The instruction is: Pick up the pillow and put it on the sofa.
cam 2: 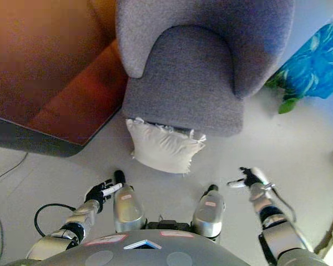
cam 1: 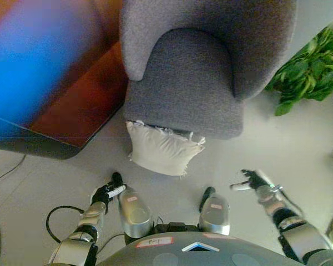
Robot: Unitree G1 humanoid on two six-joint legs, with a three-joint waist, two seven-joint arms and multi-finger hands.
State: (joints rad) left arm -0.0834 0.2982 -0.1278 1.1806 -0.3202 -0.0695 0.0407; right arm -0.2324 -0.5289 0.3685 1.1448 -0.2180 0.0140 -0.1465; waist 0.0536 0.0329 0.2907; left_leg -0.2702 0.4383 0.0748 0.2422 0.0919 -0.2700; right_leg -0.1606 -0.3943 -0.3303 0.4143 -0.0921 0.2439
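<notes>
Obs., standing beside the rig, looking down with it.

Pillow [cam 1: 164, 147]: cream-white, fringed along its edges, on the light grey floor [cam 1: 255, 155]. It leans against the front base of the sofa [cam 1: 194, 72], its upper edge touching the sofa's lower front face, its lower part resting on the floor. Not on the seat.

Sofa: grey fabric, one-seater armchair form, curved back and arms wrapping round the seat cushion. Seat cushion bare.

Left hand [cam 1: 106, 192]: well above the floor, at the view's lower left, short of the pillow and apart from it. Dark fingers loosely bent, with one white-tipped finger [cam 1: 117, 190] pointing out toward the right. It holds nothing and touches nothing.

Right hand [cam 1: 250, 180]: lower right, well apart from the pillow and further to the side than the left. Fingers loosely curled, one white-tipped finger [cam 2: 235, 183] sticking out to the left. It holds nothing.

Surroundings: a reddish-brown wooden table surface [cam 2: 55, 72] with a dark edge fills the upper left, its corner just beside the sofa's left side. A green leafy plant [cam 1: 311, 69] stands to the right of the sofa. A thin grey cord [cam 1: 3, 177] trails on the floor at far left, below the table edge.
</notes>
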